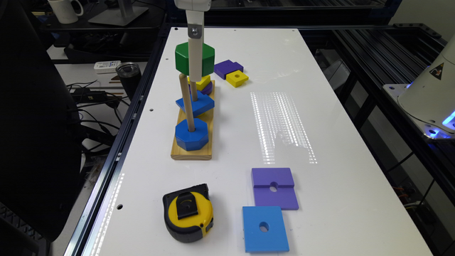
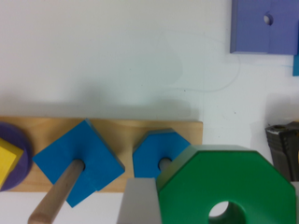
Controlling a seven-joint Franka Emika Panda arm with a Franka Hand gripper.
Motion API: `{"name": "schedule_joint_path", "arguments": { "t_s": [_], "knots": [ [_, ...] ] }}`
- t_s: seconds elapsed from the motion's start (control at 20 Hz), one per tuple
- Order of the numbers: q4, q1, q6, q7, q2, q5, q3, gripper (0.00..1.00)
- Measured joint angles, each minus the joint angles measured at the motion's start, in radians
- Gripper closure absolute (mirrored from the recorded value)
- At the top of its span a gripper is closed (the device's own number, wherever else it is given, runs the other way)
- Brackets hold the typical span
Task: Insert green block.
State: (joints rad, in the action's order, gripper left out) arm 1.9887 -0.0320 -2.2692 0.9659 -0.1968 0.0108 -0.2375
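Note:
The green block (image 1: 185, 58) is a glossy octagon with a round centre hole, held in the air with my gripper (image 1: 194, 73) shut on it. In the wrist view the green block (image 2: 224, 182) hangs just beside the blue octagonal block (image 2: 156, 151), and one grey finger (image 2: 140, 205) presses its side. Its hole is off to one side of the peg below. The wooden base (image 1: 183, 153) carries three upright pegs. The blue octagon (image 1: 192, 135) sits on the nearest peg (image 1: 186, 103), a blue square (image 1: 197, 104) on the middle one, and yellow and purple pieces (image 1: 204, 83) on the far one.
A yellow and black tape measure (image 1: 188, 217) lies near the front edge. A purple square (image 1: 273, 187) and a blue square (image 1: 265, 228) lie at the exterior view's right of it. Small purple (image 1: 227, 67) and yellow (image 1: 237, 78) blocks sit behind the base. The arm's base (image 1: 430, 96) stands far right.

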Motion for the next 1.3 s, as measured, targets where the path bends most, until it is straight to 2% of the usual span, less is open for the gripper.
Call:
{"name": "schedule_joint_path", "arguments": {
  "t_s": [0.25, 0.8, 1.3],
  "knots": [
    [0.0, -0.004, -0.003, -0.002, 0.0, 0.0, 0.0, 1.0],
    [-0.001, -0.005, -0.011, -0.002, 0.0, 0.0, 0.0, 1.0],
    [-0.008, -0.005, -0.04, -0.002, -0.014, 0.0, 0.0, 1.0]
  ]
}}
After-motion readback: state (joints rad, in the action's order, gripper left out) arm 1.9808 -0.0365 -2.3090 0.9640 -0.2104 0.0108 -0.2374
